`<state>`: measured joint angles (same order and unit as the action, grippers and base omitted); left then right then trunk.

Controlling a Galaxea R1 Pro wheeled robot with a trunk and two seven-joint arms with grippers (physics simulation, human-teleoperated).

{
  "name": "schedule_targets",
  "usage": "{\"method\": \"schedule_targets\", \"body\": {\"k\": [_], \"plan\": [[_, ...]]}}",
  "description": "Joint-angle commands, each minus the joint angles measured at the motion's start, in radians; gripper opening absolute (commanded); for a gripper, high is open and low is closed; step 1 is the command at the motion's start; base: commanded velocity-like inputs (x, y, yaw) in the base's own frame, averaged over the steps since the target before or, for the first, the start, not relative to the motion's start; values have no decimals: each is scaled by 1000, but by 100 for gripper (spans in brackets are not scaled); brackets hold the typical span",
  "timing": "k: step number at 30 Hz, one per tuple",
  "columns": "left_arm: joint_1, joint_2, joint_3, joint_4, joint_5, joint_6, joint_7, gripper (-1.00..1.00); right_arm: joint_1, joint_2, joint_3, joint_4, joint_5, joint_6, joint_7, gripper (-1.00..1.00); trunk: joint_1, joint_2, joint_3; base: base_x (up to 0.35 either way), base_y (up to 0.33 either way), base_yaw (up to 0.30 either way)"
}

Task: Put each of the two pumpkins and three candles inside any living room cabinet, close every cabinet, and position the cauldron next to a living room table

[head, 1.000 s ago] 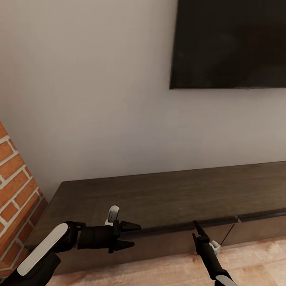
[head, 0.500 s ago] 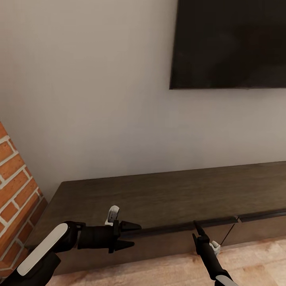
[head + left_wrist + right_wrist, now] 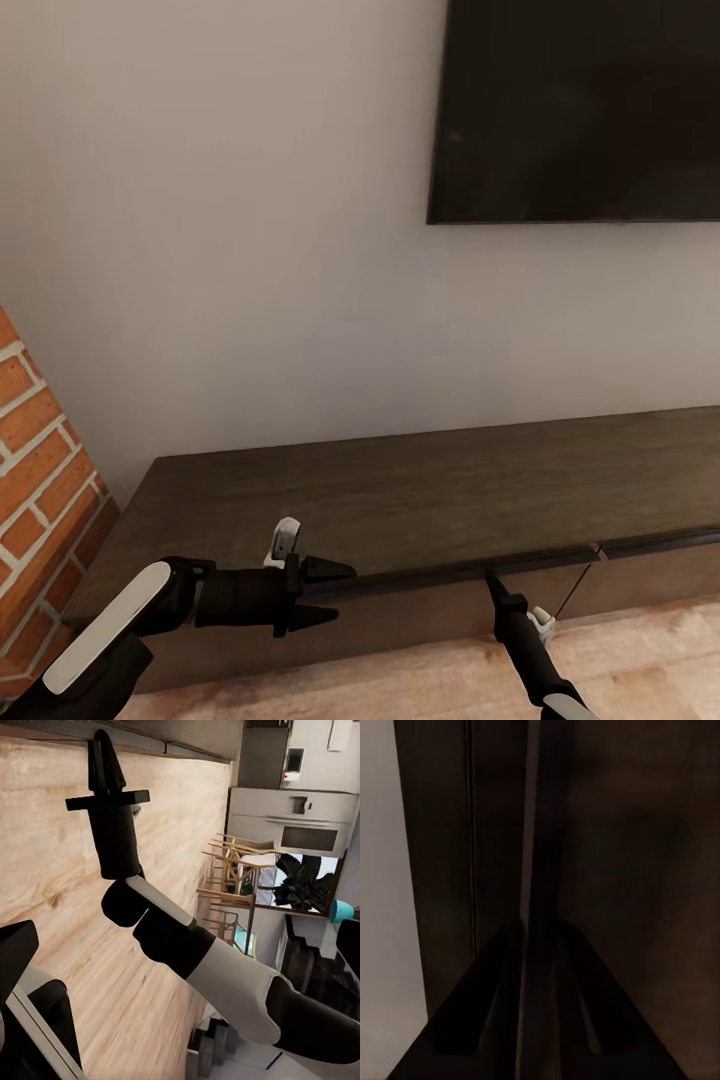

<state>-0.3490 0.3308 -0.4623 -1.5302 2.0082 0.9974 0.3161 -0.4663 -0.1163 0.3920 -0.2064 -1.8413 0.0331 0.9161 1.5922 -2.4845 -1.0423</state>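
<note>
The long dark-brown cabinet (image 3: pixel 420 490) runs along the wall. One drawer front (image 3: pixel 440 598) stands slightly ajar, its top edge proud of the neighbouring front. My right gripper (image 3: pixel 490 578) is shut, its tips pressed against that drawer's upper edge; the left wrist view has the same shut fingers (image 3: pixel 101 754) touching the cabinet (image 3: pixel 187 735). Up close, the right gripper (image 3: pixel 531 934) points at dark wood (image 3: pixel 630 832). My left gripper (image 3: pixel 338 592) hangs open and holds nothing, in front of the cabinet's left part. Pumpkins, candles, cauldron and table are out of view.
A black TV (image 3: pixel 580 110) hangs on the white wall above the cabinet. A brick wall (image 3: pixel 40 450) closes off the left end. Pale wooden floor (image 3: pixel 630 660) lies before the cabinet. Dining chairs (image 3: pixel 232 870) and grey kitchen units (image 3: pixel 292 817) stand far behind.
My right gripper has closed against the drawer's top edge. The left arm and the camera have stayed still.
</note>
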Motion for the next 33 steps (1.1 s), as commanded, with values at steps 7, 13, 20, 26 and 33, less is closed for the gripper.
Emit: {"method": "schedule_targets", "body": {"k": [7, 13, 20, 26, 33], "plan": [[-1, 1, -1, 0, 11, 0, 9, 100, -2, 0, 5, -1, -13, 8, 10, -100, 0, -1, -1, 0, 0, 0], [-1, 1, -1, 1, 11, 0, 9, 100, -2, 0, 5, -1, -12, 8, 10, -100, 0, -1, -1, 0, 0, 0], [-1, 1, -1, 1, 11, 0, 9, 100, -2, 0, 5, -1, -12, 7, 10, -100, 0, -1, -1, -1, 0, 0], [-1, 1, -1, 1, 11, -1, 9, 100, -2, 0, 5, -1, -12, 7, 10, -100, 0, -1, -1, -154, 0, 0], [0, 1, -1, 0, 11, -1, 9, 100, -2, 0, 5, -1, -12, 7, 10, -100, 0, -1, -1, -142, 0, 0]]}}
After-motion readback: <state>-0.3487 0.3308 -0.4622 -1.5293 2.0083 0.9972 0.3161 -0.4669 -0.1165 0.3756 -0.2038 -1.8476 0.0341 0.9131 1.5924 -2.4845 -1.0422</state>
